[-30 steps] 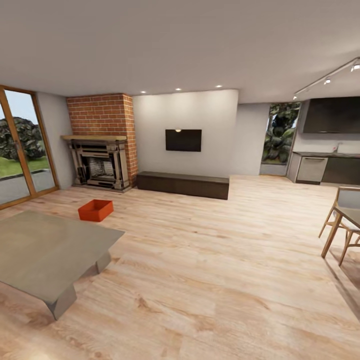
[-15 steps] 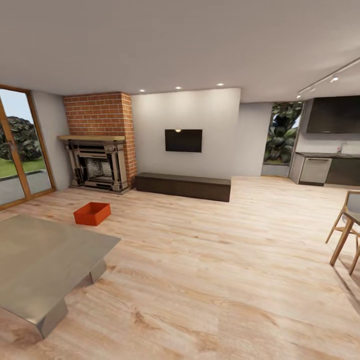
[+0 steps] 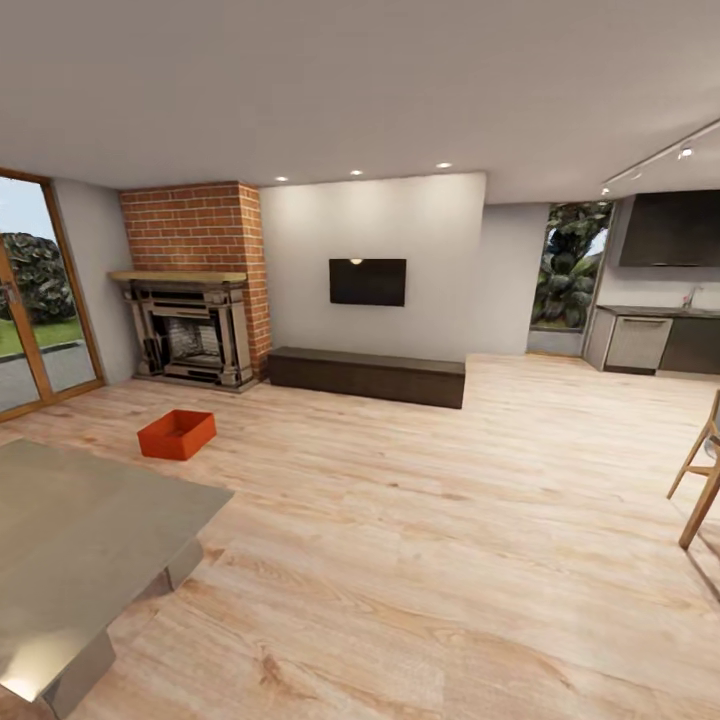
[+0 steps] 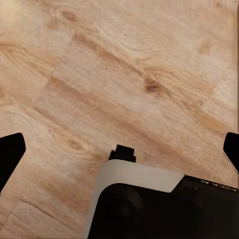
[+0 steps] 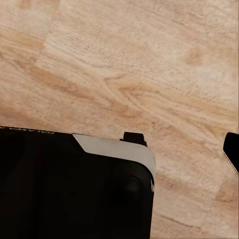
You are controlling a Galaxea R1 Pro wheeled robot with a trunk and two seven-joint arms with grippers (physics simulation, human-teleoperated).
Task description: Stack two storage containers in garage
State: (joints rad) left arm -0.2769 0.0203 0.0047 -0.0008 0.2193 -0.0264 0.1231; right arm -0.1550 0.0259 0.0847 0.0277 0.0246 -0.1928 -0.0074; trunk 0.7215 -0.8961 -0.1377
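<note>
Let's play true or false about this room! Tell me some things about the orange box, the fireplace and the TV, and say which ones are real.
1. The storage container sits on the wood floor in front of the brick fireplace. True.
2. The container is resting on top of the grey table. False: it is on the floor, beyond the table.
3. A black TV hangs on the wall above a long dark bench. True.
4. Two orange boxes are stacked by the fireplace. False: one box is in view, standing alone.
5. The box has no lid on it. True.
</note>
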